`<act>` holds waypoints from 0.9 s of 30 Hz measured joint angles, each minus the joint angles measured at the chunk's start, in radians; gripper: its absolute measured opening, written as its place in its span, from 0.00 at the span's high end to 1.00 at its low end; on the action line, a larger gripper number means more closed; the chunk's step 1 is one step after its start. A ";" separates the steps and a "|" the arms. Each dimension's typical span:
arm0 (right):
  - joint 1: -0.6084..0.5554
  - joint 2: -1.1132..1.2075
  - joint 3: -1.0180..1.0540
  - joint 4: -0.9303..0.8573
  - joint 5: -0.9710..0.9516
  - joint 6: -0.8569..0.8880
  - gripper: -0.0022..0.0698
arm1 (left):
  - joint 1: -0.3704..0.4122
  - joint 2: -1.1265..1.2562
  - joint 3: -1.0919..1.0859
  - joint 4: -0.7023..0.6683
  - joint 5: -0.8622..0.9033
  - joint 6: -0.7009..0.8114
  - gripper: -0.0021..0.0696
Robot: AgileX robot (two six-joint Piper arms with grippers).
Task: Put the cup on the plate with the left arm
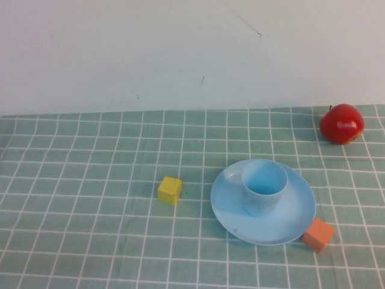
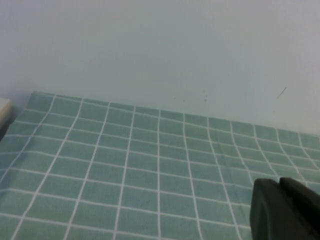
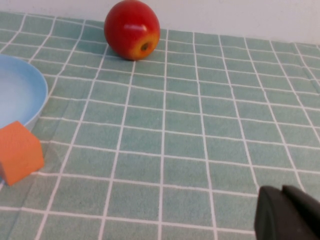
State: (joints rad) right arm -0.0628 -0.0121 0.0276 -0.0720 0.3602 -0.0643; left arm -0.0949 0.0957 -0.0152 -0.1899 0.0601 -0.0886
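A plain pale wall backs a table covered with a green cloth ruled in white squares. Right of centre on the near half lies the round light blue shallow plastic plate, and the small light blue plastic tumbler, the cup, stands upright on it, mouth up, a little toward the plate's far side. A small yellow cube sits just left of the plate, apart from it. A small orange cube sits at the plate's near right edge, close enough that contact cannot be ruled out. A shiny red apple rests far right, well apart from the plate.

Neither arm appears in the high view. The left gripper shows only as a dark tip in the corner of its wrist view, over bare cloth and facing the wall, with none of the objects in sight; whether its jaws are open or closed cannot be told, and nothing is seen in them. The right gripper is likewise only a dark tip, looking over the cloth toward the apple, the orange cube and the plate's edge; its jaws cannot be judged either.

With the cup already on the plate, the placing step looks finished. What remains, at most, is for the left arm to rest clear of the plate.
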 joint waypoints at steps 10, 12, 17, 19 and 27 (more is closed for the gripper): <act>0.000 0.000 0.000 0.000 0.000 0.000 0.97 | 0.038 -0.096 0.040 0.025 0.121 0.004 0.97; 0.000 0.000 0.000 0.000 0.000 0.000 0.97 | 0.038 -0.104 0.040 0.053 0.162 0.004 0.97; 0.000 0.000 0.000 0.000 0.000 0.000 0.97 | 0.065 -0.107 0.040 0.078 0.258 0.004 0.97; 0.000 0.000 0.000 0.000 0.000 0.000 0.97 | 0.078 -0.107 0.040 0.089 0.273 0.004 0.97; 0.000 0.000 0.000 0.000 0.000 0.000 0.97 | 0.097 -0.107 0.038 0.102 0.284 0.004 0.97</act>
State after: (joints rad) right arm -0.0628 -0.0121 0.0276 -0.0720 0.3602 -0.0643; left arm 0.0023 -0.0118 0.0225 -0.0878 0.3440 -0.0846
